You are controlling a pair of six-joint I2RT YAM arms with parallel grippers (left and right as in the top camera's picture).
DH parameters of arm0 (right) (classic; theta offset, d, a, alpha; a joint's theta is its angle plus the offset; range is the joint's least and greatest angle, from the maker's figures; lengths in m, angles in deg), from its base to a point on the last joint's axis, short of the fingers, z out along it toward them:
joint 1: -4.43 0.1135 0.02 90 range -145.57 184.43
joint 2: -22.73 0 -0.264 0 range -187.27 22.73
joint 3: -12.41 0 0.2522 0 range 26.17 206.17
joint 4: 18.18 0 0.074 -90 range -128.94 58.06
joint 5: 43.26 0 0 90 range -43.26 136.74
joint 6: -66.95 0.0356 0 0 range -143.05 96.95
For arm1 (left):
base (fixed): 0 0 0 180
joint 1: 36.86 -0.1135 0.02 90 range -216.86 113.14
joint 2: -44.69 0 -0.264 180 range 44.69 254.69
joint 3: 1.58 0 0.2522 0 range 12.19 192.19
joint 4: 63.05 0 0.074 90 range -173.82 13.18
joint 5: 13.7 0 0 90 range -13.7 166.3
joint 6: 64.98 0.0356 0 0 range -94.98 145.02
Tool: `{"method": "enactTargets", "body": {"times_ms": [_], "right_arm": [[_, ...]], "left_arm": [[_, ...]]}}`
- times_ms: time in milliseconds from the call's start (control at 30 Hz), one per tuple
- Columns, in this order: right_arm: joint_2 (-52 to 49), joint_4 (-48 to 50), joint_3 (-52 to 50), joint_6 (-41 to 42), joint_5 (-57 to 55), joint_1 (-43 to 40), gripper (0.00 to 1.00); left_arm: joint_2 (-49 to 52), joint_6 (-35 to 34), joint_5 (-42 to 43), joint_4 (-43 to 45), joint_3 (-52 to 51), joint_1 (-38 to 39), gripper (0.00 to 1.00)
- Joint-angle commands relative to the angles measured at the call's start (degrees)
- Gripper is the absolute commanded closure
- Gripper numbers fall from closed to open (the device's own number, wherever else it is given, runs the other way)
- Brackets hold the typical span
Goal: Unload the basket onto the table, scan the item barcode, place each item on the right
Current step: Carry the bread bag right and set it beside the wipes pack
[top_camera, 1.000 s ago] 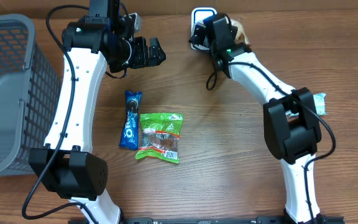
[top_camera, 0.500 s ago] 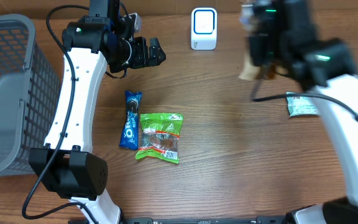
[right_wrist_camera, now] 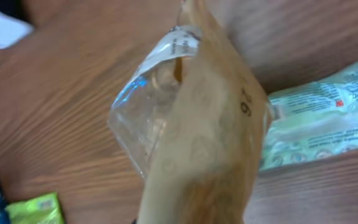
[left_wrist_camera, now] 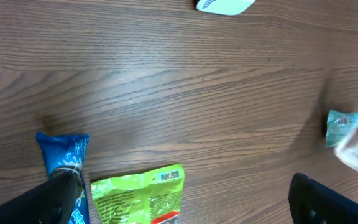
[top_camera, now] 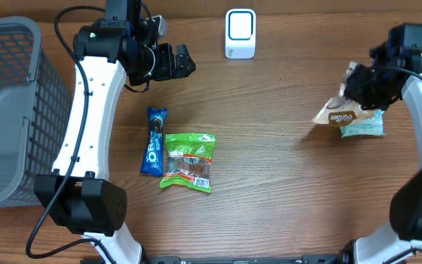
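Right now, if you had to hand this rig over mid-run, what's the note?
Left tool: open, empty, up off the table left of the scanner.
Right tool: shut on the tan pouch, held over the right side, partly above the pale green packet lying there.
Done: the pouch was at the scanner a second ago, then carried away; whether it read, can't tell.
Left: set the pouch down; blue Oreo pack and green snack bag lie side by side mid-table, untouched.

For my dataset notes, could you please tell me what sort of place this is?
Probably a mock shop checkout on a wooden table: a white barcode scanner, a grey mesh basket and a blue biscuit pack.
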Motion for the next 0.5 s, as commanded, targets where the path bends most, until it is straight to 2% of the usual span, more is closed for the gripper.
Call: {"method": "enactTargets", "body": {"times_ms": [0, 67, 100, 133, 167, 200, 300, 467], "right_arm": [[-1.6, 3.23, -1.6, 0.9, 0.2, -0.96, 0.96], [-1.9, 5.73, -2.36, 0.74, -0.66, -0.94, 0.92], [-1.92, 7.3, -2.73, 0.74, -1.49, -0.92, 0.84], [-1.92, 8.07, -2.89, 0.74, -1.86, -0.83, 0.8], [-1.92, 8.81, -2.91, 0.76, -2.16, -0.83, 0.67], [-1.92, 9.18, -2.91, 0.72, -2.49, -0.83, 0.6], [-1.92, 9.16, -2.91, 0.72, -3.43, -0.83, 0.46], [-1.81, 4.66, 0.42, -1.36, -0.81, -0.72, 0.4]], "left_arm": [[0.09, 0.48, -0.24, 0.07, 1.07, 0.26, 0.0], [0.09, 0.48, -0.24, 0.07, 1.07, 0.26, 0.0], [0.09, 0.48, -0.24, 0.07, 1.07, 0.26, 0.0], [0.09, 0.5, -0.24, 0.07, 1.07, 0.26, 0.0], [0.09, 0.48, -0.24, 0.07, 1.07, 0.26, 0.0], [0.09, 0.48, -0.24, 0.07, 1.07, 0.26, 0.01], [0.09, 0.48, -0.24, 0.07, 1.07, 0.26, 0.0], [0.09, 0.48, -0.24, 0.07, 1.07, 0.26, 0.0]]}}
